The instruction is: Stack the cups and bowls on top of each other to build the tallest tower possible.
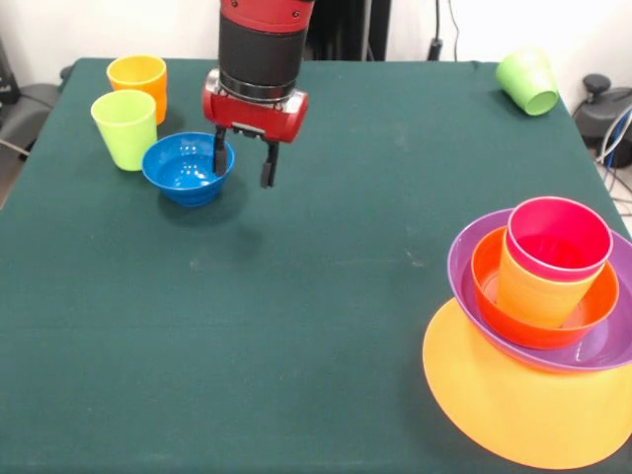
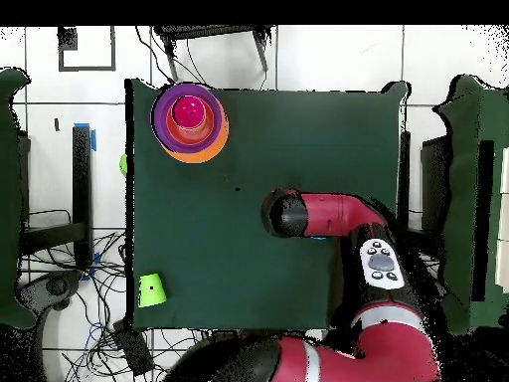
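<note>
My gripper (image 1: 244,164) hangs open at the small blue bowl (image 1: 184,170) on the left of the front view. One finger stands over the bowl's right rim and the other is outside the bowl. Just behind the bowl stand a lime green cup (image 1: 124,126) and an orange cup (image 1: 138,77), both upright. At the right front stands the tower (image 1: 538,326): an orange-yellow plate (image 1: 504,405) lowest, then a purple bowl (image 1: 474,259), a red-orange bowl (image 1: 541,326), and a yellow cup (image 1: 533,294) with a red cup (image 1: 558,237) nested in it. The overhead view shows the tower (image 2: 189,121), and the arm (image 2: 318,214) hides the gripper.
A green cup (image 1: 528,81) lies on its side at the far right corner of the green table (image 1: 316,296); overhead the green cup (image 2: 150,289) is near the table's edge. Cables and furniture lie beyond the table's edges.
</note>
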